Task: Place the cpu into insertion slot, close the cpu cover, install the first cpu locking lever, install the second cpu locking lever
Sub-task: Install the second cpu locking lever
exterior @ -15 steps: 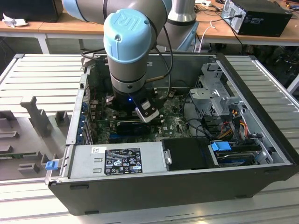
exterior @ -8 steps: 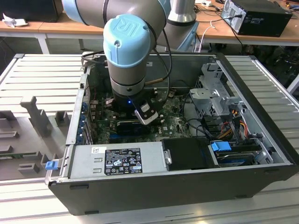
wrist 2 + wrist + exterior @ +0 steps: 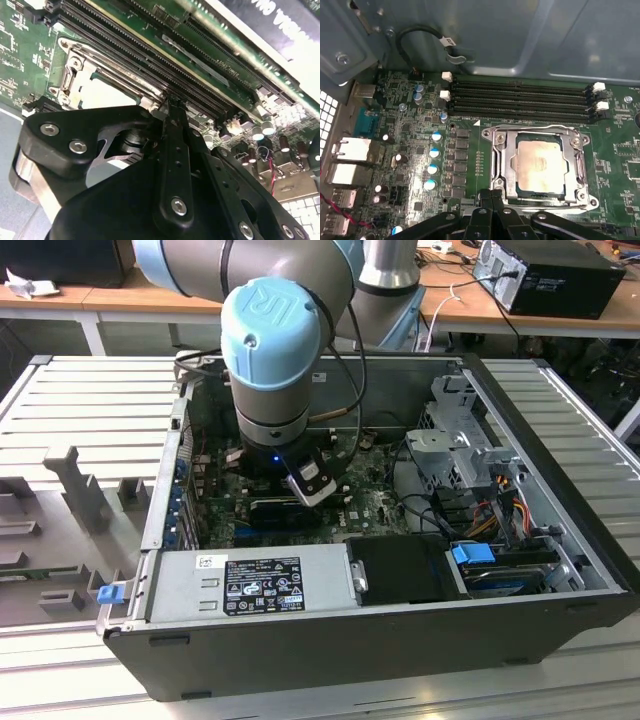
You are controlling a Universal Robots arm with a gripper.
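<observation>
While the arm reaches down into the open computer case (image 3: 560, 540) on the ribbed surface (image 3: 90, 400), the gripper (image 3: 495, 192) hangs low over the green board (image 3: 415, 150), at the edge of the socket beside a bank of long black memory slots (image 3: 520, 97). Its fingers (image 3: 486, 197) are drawn together, tips nearly meeting, with nothing seen between them. The chip (image 3: 540, 167) lies flat in the socket (image 3: 507, 172), its pale metal top showing through the window of the cover (image 3: 570, 150). The cover frame appears to lie down over the chip, though the fingers hide the socket edge nearest them, so I cannot tell how the levers sit there. In the second wrist view the fingertips (image 3: 172, 107) stand just beside the socket frame (image 3: 75, 70), on its memory-slot side, with the chip's pale top (image 3: 107, 95) partly hidden behind the gripper's black body. A row of blue-topped capacitors (image 3: 434, 160) stands beside the socket.
</observation>
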